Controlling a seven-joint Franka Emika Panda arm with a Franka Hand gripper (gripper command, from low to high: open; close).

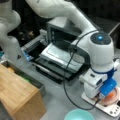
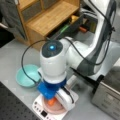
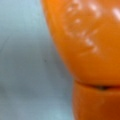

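The gripper (image 2: 53, 100) is lowered over a pink plate (image 2: 51, 108) on the white scale (image 2: 41, 112); an orange object (image 2: 52, 101) lies there. Whether it is clamped cannot be told. A centred, vertical hold is advised.

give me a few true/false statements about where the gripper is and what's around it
1. The gripper is down over the pink plate on the white scale. True.
2. An orange object fills much of the wrist view. True.
3. The teal bowl sits on the scale. False: it rests on the table, at a front view's left of the scale.
4. The toaster oven has its door shut. False: in a front view the door is folded down open.
5. The wooden shelf stands at a front view's top, behind the arm. True.
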